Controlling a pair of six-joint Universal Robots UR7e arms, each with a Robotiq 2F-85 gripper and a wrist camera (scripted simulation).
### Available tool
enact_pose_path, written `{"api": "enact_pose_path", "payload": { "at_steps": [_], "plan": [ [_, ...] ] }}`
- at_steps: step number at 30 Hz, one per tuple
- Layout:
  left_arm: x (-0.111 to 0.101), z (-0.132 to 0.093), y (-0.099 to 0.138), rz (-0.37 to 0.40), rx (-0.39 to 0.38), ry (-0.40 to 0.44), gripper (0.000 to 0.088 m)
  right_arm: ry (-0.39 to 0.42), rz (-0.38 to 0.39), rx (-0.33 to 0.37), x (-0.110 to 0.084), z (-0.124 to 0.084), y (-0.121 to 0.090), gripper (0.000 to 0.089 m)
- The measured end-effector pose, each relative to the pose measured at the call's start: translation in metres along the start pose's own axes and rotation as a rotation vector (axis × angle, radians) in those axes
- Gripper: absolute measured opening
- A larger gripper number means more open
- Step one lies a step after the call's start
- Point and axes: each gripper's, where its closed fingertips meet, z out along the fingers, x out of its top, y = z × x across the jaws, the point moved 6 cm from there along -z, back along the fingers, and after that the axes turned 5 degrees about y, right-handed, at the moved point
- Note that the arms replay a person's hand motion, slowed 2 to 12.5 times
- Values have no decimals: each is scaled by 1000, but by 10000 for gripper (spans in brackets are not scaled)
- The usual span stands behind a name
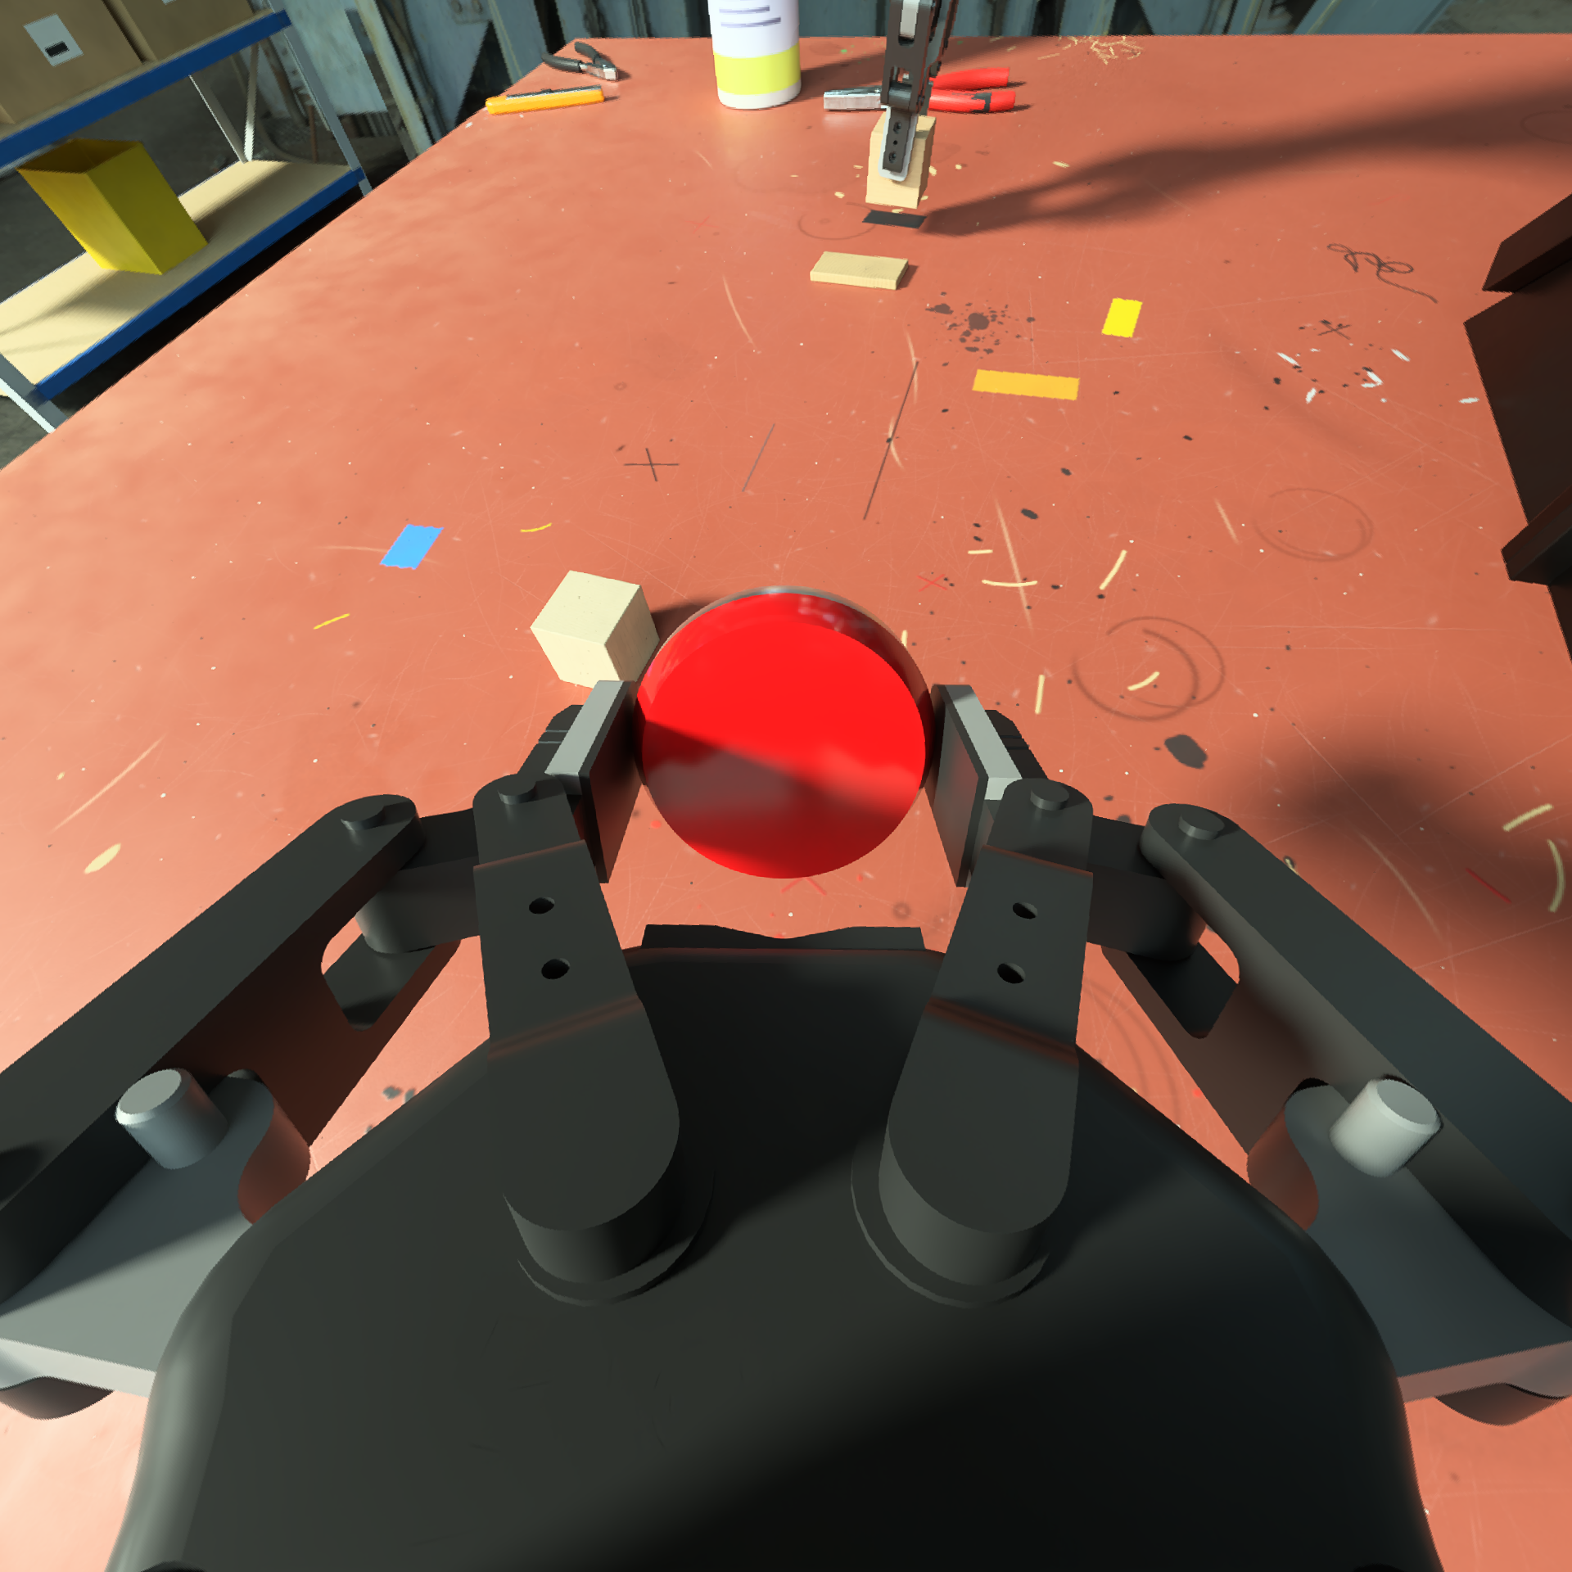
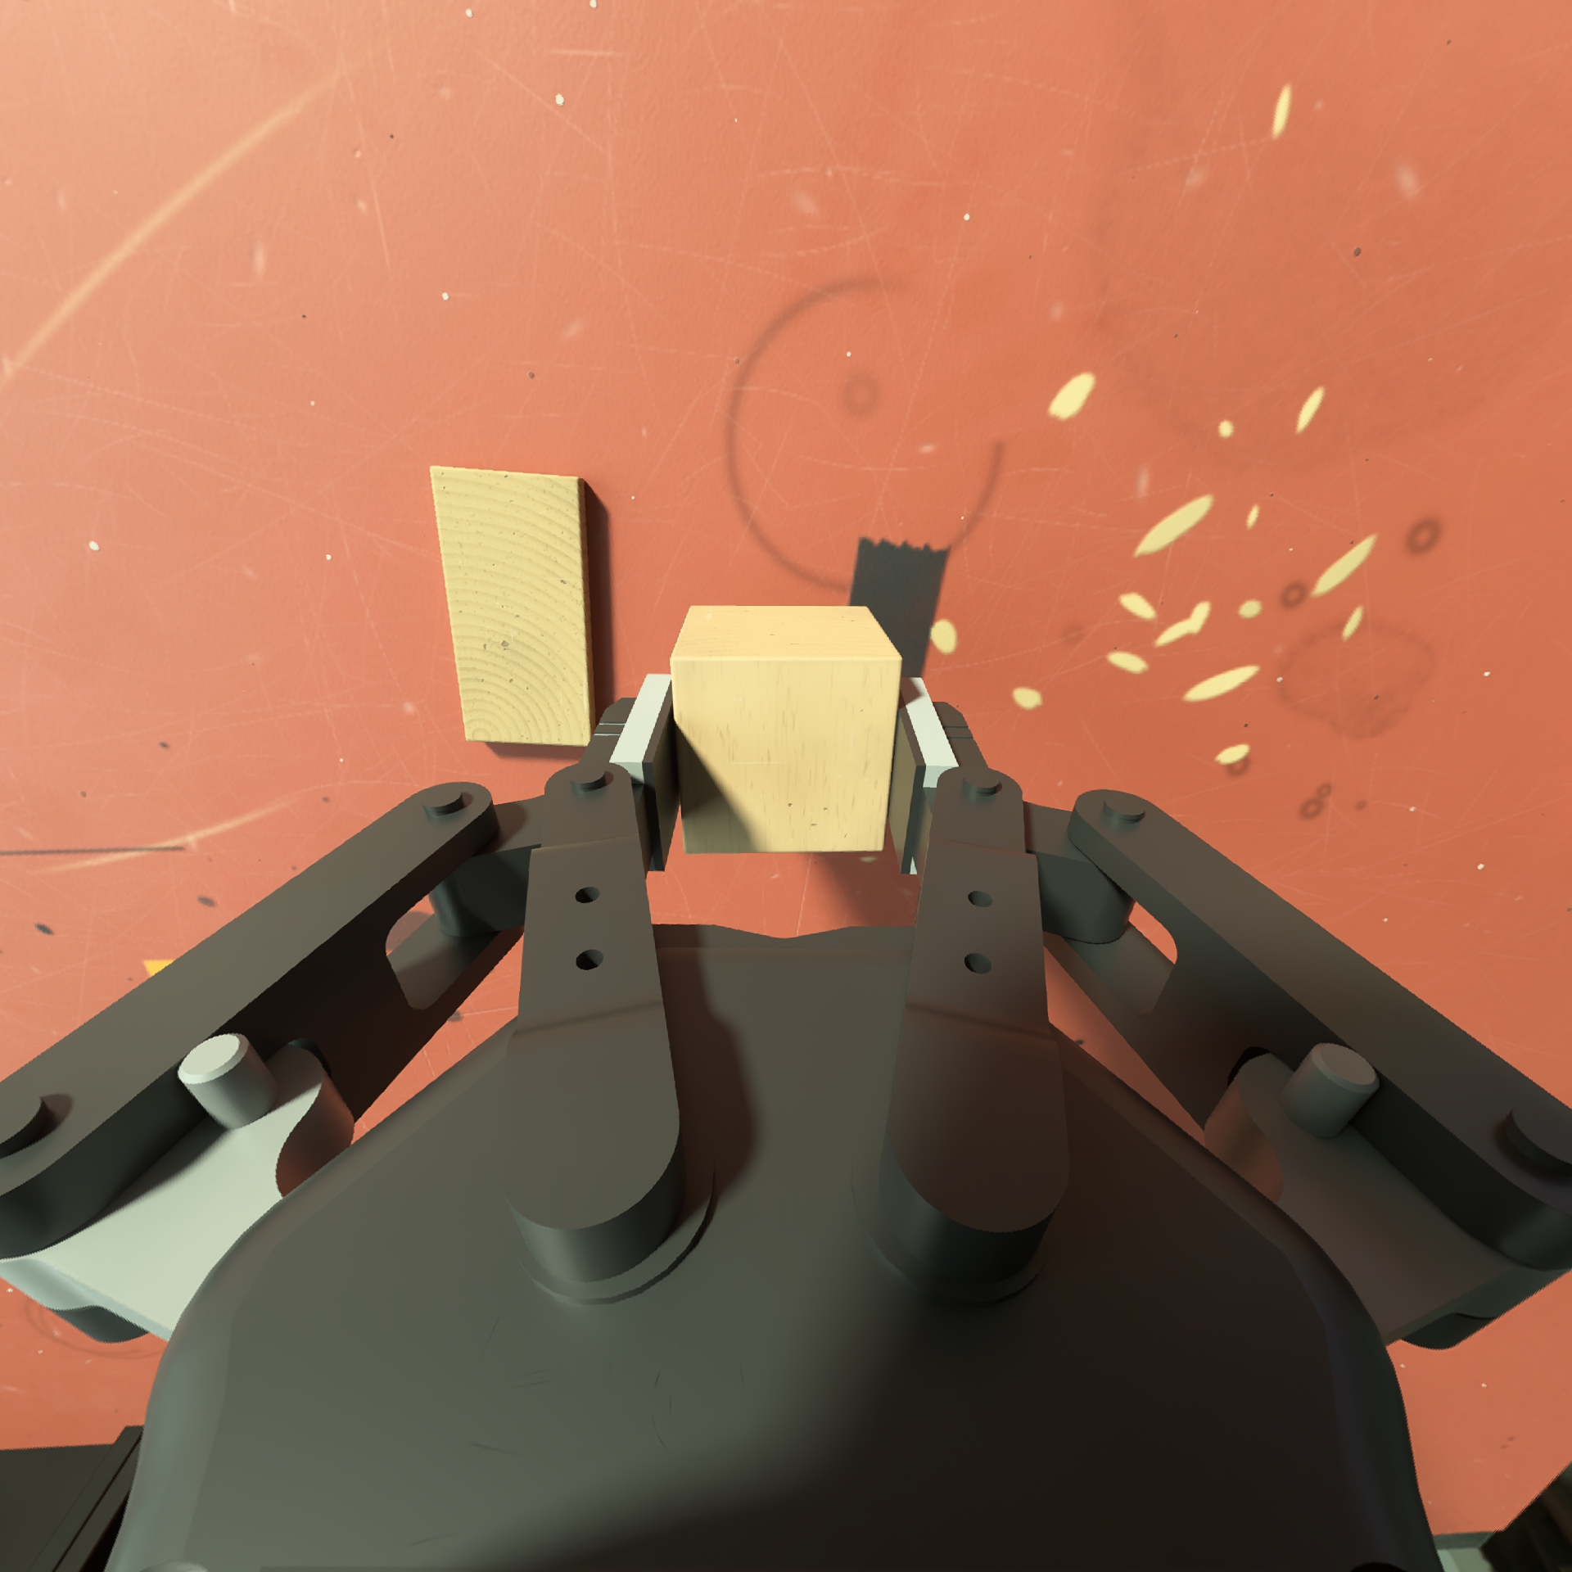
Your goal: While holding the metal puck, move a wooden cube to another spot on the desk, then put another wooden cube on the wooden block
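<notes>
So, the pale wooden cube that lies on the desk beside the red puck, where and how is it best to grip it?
Take the pale cube from above, across two opposite flat side faces. It sits flat on the desk, top free. The puck held in the left hand crowds one side, so the pair of faces clear of it looks safer.

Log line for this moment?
left gripper: holds puck | right gripper: holds cube, off desk | block: bare

No writing can be read. The white-and-yellow can (image 1: 755, 53) at the far worktop (image 1: 510, 340) edge and the shelf's cardboard box (image 1: 59, 51) bear blurred labels.
</notes>
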Motion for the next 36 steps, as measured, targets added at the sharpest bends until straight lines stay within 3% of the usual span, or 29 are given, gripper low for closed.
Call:
{"api": "enact_pose_path", "payload": {
  "at_steps": [24, 34, 36],
  "plan": [
    [-4, 2, -3, -7, -5, -13, 588, -27, 44, -4, -1, 22, 0, 409],
    [-4, 3, -1, -2, -8, -17, 588, -5, 23, -20, -1, 26, 0, 409],
    [-3, 4, -1, -2, -9, -17, 588, -6, 13, -23, -1, 26, -1, 513]
  ]
}}
